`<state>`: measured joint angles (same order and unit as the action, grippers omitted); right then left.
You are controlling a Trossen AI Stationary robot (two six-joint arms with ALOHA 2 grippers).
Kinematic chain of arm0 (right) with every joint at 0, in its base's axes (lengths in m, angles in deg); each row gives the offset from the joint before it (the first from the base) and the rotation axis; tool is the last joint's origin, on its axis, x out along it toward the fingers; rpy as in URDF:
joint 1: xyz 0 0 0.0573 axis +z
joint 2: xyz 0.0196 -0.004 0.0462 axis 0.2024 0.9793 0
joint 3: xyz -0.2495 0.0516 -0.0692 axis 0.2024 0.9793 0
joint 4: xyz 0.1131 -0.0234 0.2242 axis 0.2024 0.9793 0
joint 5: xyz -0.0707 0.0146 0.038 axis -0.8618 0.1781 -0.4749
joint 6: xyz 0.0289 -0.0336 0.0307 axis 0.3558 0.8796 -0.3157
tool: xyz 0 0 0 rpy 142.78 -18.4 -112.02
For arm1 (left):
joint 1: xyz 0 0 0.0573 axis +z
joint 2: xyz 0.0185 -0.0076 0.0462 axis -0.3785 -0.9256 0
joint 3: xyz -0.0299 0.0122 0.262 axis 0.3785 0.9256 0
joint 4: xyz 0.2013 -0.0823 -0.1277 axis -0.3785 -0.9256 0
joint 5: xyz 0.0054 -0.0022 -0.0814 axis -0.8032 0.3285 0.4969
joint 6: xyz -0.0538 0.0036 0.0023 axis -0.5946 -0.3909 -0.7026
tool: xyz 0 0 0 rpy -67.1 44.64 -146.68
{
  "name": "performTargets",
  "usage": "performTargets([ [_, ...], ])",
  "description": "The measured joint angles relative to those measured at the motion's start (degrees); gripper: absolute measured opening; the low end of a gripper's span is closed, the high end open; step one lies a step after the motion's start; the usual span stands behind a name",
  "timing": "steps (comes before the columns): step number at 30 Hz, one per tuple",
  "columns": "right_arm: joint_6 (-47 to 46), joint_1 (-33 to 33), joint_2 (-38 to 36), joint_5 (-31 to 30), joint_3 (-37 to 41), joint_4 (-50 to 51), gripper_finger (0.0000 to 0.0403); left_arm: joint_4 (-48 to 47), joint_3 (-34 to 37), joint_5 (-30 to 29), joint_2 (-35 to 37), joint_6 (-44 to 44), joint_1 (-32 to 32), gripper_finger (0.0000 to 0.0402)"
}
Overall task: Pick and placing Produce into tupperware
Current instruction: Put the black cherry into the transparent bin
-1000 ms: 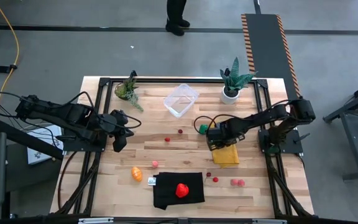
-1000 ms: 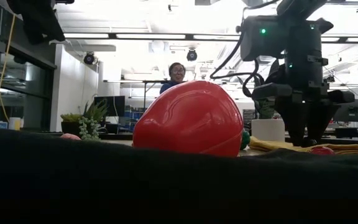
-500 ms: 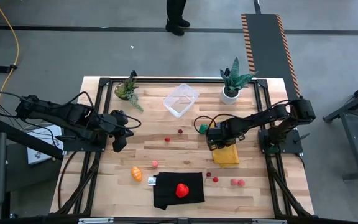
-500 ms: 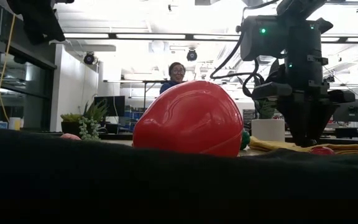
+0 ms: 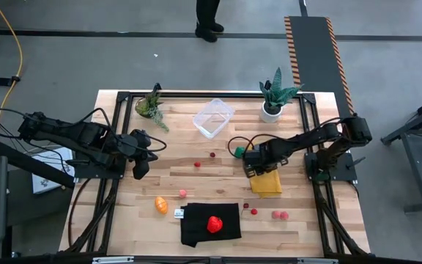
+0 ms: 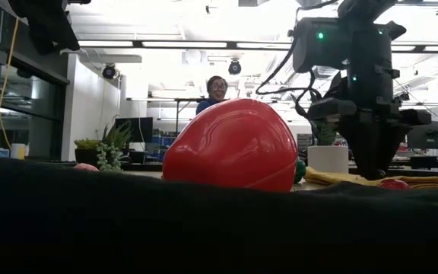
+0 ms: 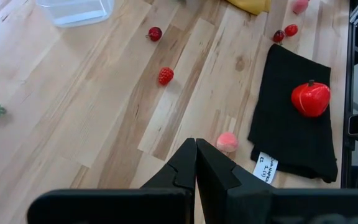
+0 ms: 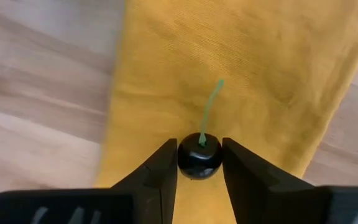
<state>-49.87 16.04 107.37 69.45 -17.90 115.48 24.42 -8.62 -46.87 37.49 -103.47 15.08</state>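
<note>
1. Over the last second the right tool (image 8: pixel 199 163) narrowed its jaws around a small dark cherry (image 8: pixel 199 157) with a green stem; by this moment both fingers sat against the berry's sides, so the tool had closed on it.
2. The cherry still lay on the yellow cloth (image 8: pixel 241 74), which was spread on the wooden surface (image 5: pixel 211 150) near its right side. It had not yet been lifted.
3. In the high view the right arm's pose matched the earlier frames, low over the cloth, so only the fingers had moved.
4. The left tool (image 7: pixel 196 163) was fully shut and held nothing, waiting above the left part of the surface.
5. The tupperware (image 5: pixel 213 117) stood toward the far edge, between the two potted plants, well apart from the right tool, and looked to hold no produce.
6. The rest of the produce stayed where it was: a red pepper-like piece (image 5: pixel 215 224) on the black cloth (image 5: pixel 196 227), an orange piece (image 5: pixel 161 204) beside that cloth, a green piece (image 5: pixel 239 152) just beside the right arm, and several small red and pink berries scattered on the wood.
7. Judged from this, the grasp looked complete and the next step called for a lift and a carry across to the tupperware. The cherry was small and round, so it could slip if the grip was off-centre.
</note>
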Motion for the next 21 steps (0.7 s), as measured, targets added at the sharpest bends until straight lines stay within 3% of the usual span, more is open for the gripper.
performTargets([
  [11, 6.88, -0.66, -0.02, -2.34, -11.94, 9.48, 0.0099, 0.05, 0.00, 0.40, 0.00, -0.03, 0.00, 0.0001],
  [21, 10.71, -0.63, -3.90, -9.97, -23.28, 13.42, 0.0099, 0.26, 0.00, 1.06, 0.00, -0.04, 0.00, 0.0001],
])
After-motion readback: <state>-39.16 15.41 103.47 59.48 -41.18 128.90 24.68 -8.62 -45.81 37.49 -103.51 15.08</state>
